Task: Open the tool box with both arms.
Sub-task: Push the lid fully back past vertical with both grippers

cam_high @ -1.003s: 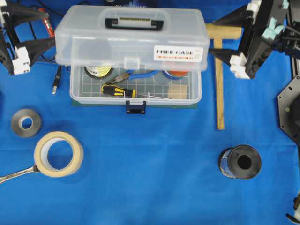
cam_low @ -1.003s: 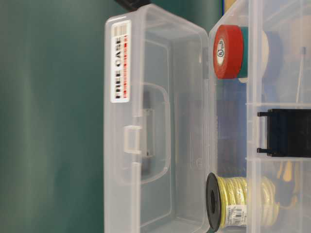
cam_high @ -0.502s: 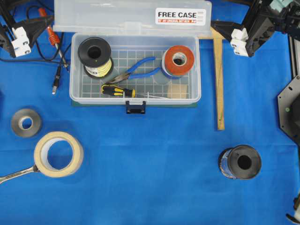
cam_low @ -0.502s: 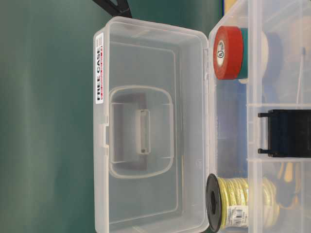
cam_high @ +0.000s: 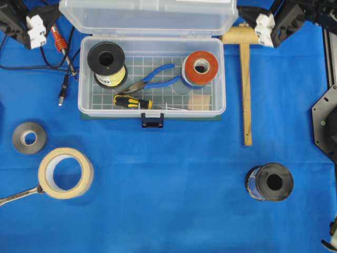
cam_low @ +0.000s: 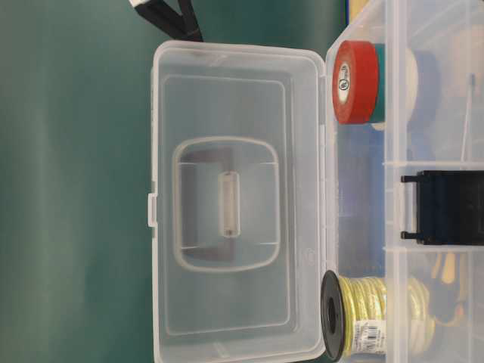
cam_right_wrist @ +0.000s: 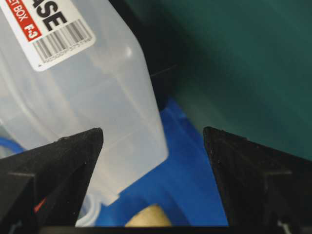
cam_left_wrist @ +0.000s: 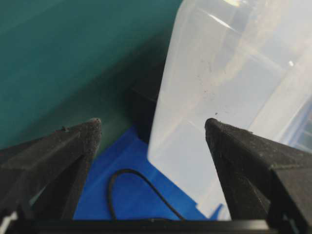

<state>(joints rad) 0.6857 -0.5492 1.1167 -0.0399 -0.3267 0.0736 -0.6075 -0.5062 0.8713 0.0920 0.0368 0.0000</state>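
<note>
Standing open: the tool box [cam_high: 151,79] sits at the far middle of the blue cloth [cam_high: 168,184], its clear lid [cam_high: 148,16] swung up and back past upright; the base lies exposed
Step in hand: judged the opening stage, the lid raised and both arms still swinging it back between their open fingers
Left gripper [cam_left_wrist: 152,127]: jaws spread wide, empty; the lid's end wall reaches between the fingers, up against the right-hand one
Right gripper [cam_right_wrist: 152,132]: jaws spread wide, pinching nothing; the labelled lid corner lies between and beyond the tips
Next move: likely to swing the lid further back and down, then draw both arms clear; drawing clear calls for the lid resting on its hinge unaided
Inside the box, counted: one yellow wire spool [cam_high: 107,64]; one red tape roll [cam_high: 199,67]; one blue-handled pliers [cam_high: 155,77]; one screwdriver [cam_high: 134,103]
On the cloth, counted: one masking tape roll [cam_high: 65,173]; one grey ring [cam_high: 29,138]; one black spool [cam_high: 269,182]; one wooden mallet [cam_high: 244,79]
</note>
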